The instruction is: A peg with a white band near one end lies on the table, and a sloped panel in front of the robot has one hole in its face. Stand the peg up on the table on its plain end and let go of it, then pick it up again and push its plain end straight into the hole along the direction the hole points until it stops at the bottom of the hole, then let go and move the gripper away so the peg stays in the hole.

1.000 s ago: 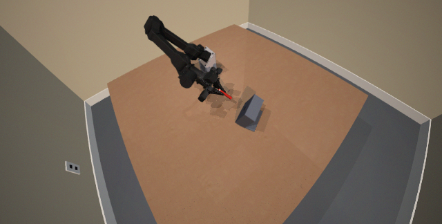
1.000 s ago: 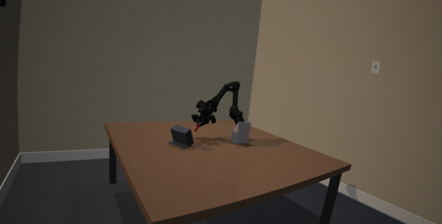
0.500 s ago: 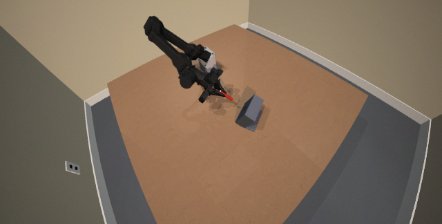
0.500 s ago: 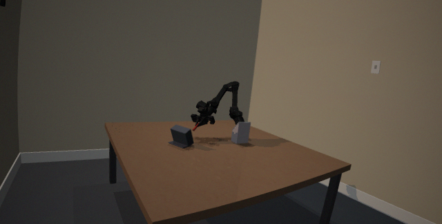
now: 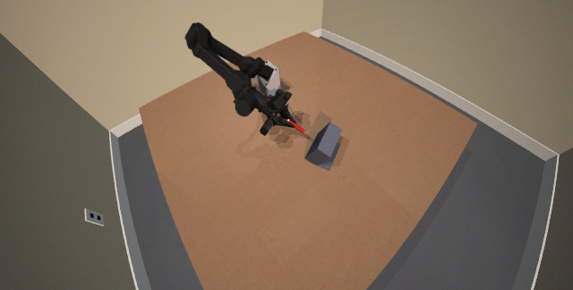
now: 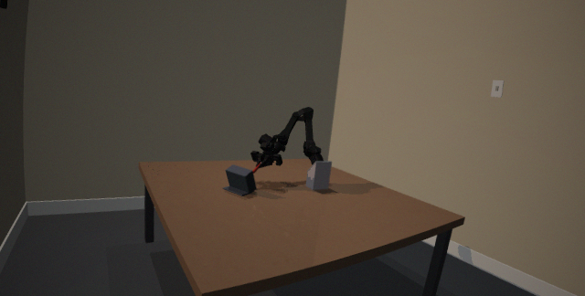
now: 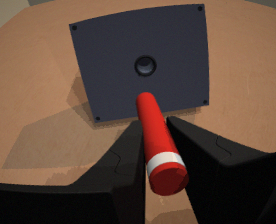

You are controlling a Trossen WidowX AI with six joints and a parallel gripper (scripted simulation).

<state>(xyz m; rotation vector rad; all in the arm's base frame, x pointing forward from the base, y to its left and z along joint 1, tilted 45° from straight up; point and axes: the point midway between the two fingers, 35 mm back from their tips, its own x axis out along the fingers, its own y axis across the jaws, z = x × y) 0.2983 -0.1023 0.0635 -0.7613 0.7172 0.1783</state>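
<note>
A red peg (image 5: 299, 128) (image 6: 256, 168) (image 7: 151, 120) is held tilted above the table. Its white-banded end is nearest the wrist camera, and its plain end points forward and down toward the panel. My gripper (image 5: 294, 124) (image 6: 260, 164) (image 7: 153, 126) is shut on the peg near its white-banded end. The dark blue-grey sloped panel (image 5: 323, 143) (image 6: 239, 180) (image 7: 109, 65) stands just ahead of the peg. Its round hole (image 7: 145, 65) shows in the wrist view, just above the peg's plain end in the picture. The peg is outside the hole; the exact gap is hard to tell.
The brown table (image 5: 269, 200) (image 6: 292, 232) bears the panel. A light grey block (image 5: 271, 85) (image 6: 323, 175) stands at the arm's base, behind the gripper. Shadows of the arm fall on the table around the gripper and panel.
</note>
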